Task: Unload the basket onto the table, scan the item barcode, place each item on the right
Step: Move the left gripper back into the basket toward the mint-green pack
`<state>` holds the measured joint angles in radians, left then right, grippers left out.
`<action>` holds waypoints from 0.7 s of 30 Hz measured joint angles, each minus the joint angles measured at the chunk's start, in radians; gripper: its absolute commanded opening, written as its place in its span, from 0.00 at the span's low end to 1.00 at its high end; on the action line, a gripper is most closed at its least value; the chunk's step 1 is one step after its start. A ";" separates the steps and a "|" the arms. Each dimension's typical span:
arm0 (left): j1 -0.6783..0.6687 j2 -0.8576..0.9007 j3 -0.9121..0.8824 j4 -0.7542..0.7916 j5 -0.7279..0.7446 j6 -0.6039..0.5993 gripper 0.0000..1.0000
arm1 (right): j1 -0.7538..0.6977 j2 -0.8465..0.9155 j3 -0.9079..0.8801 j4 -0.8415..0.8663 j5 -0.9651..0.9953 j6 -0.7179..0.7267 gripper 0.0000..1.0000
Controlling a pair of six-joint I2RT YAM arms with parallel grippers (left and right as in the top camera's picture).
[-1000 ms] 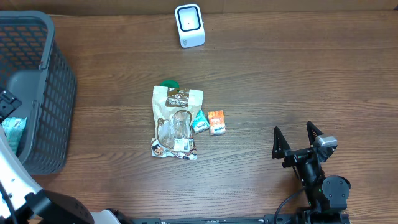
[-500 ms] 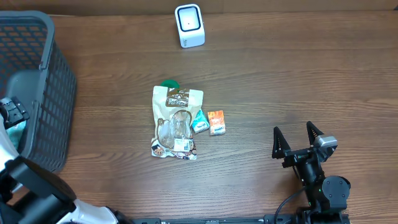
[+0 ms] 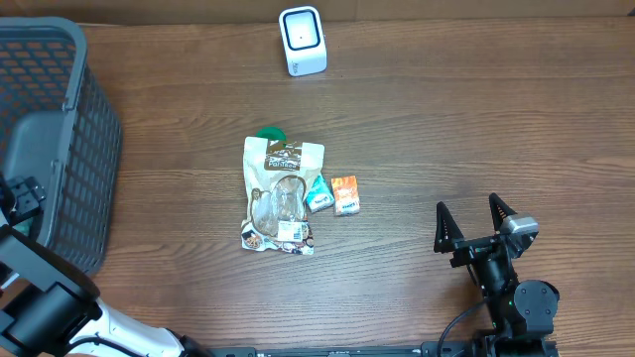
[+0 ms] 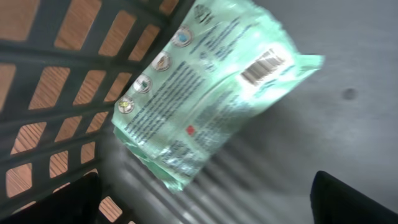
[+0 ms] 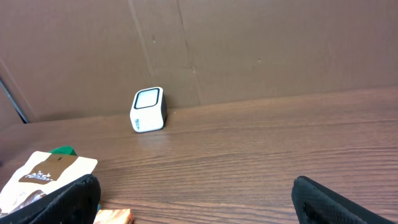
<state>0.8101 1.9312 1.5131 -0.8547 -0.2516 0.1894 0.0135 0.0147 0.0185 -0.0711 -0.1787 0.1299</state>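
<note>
Left wrist: green packet (image 4: 208, 93) lies in basket (image 4: 348, 130), ungrasped, unscanned; left claw (image 4: 208, 196) and right claw (image 3: 474, 220) gape wide, empty.

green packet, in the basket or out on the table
In the basket: the left wrist view shows the green packet lying on its grey floor beside the lattice wall.

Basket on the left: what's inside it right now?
A pale green packet lies on the basket floor, barcode facing up, in the left wrist view. Overhead, the left arm covers it. Whatever is under the packet cannot be seen.
</note>
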 measured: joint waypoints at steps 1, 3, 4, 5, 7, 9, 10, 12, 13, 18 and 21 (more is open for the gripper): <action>0.005 0.006 0.000 0.003 0.000 0.001 0.85 | 0.000 0.000 0.000 0.000 0.000 0.000 1.00; 0.011 0.022 0.000 0.014 -0.001 0.002 0.83 | 0.000 0.000 0.000 0.000 0.000 0.000 1.00; 0.013 0.033 0.000 0.018 -0.003 0.002 0.81 | 0.000 0.000 0.000 0.000 0.000 0.000 1.00; 0.013 0.042 0.000 0.023 -0.004 0.002 0.80 | 0.000 0.000 0.000 0.000 0.000 0.001 1.00; 0.013 0.065 0.000 0.030 -0.004 0.005 0.77 | 0.000 0.000 0.000 0.000 0.000 0.000 1.00; 0.013 0.085 0.000 0.035 -0.004 0.005 0.73 | 0.000 0.000 0.000 0.000 0.000 0.000 1.00; 0.013 0.097 0.000 0.036 -0.005 0.005 0.70 | 0.000 0.000 0.000 0.000 0.000 0.000 1.00; 0.013 0.112 0.000 0.040 -0.012 0.005 0.62 | 0.000 0.000 0.000 0.000 0.000 0.000 1.00; 0.013 0.112 0.000 0.042 -0.015 0.004 0.61 | 0.000 0.000 0.000 0.000 0.000 0.000 1.00; 0.013 0.117 0.000 0.064 -0.027 0.005 0.55 | 0.000 0.000 0.000 0.000 0.000 0.000 1.00; 0.013 0.121 0.000 0.085 -0.031 0.005 0.51 | 0.000 0.000 0.000 0.000 0.000 0.000 1.00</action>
<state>0.8227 2.0518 1.5131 -0.7692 -0.2821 0.1944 0.0135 0.0147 0.0185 -0.0715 -0.1787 0.1303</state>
